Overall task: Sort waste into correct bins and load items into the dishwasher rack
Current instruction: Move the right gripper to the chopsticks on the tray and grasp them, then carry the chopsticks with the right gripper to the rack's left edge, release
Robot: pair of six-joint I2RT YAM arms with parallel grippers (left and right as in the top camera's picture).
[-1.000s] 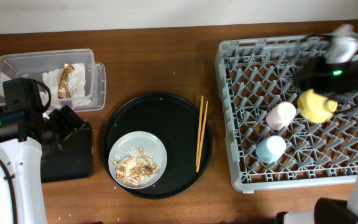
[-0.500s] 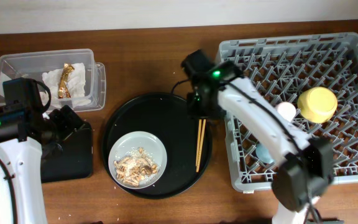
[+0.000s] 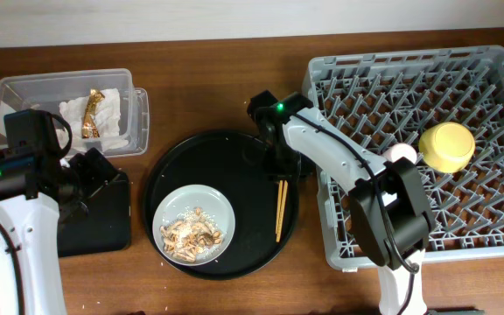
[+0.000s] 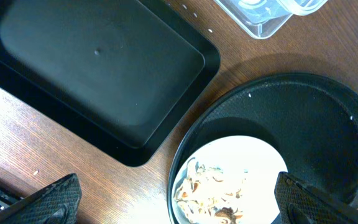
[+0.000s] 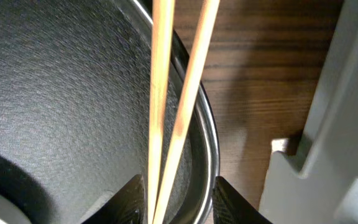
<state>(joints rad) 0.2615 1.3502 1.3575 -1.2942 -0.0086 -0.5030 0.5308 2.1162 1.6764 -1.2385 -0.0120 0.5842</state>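
Observation:
The pair of wooden chopsticks (image 3: 278, 214) lies on the right side of the round black tray (image 3: 182, 157). My right gripper (image 3: 280, 168) is down over their upper ends, closing, with both sticks (image 5: 160, 93) between its fingers (image 5: 179, 199). The grey plate (image 3: 204, 201) holds tan food scraps (image 3: 192, 234). My left gripper (image 3: 94, 173) hangs open and empty over the black rectangular tray (image 3: 103, 227); its wrist view shows the plate (image 4: 253, 155) between the fingers (image 4: 179, 202). The yellow bowl (image 3: 447, 146) and pink cup (image 3: 401, 153) sit in the dishwasher rack (image 3: 488, 236). The blue cup is hidden by my right arm.
The clear plastic box (image 3: 24, 92) at the back left holds the white napkin (image 3: 68, 114) and the gold-brown wrapper (image 3: 93, 112). The rack's grey wall (image 5: 347, 124) stands close to the right of the round tray's rim (image 5: 207, 143).
My right arm has swung from the rack to the round tray and come down around the chopsticks' upper ends. The left arm has not moved.

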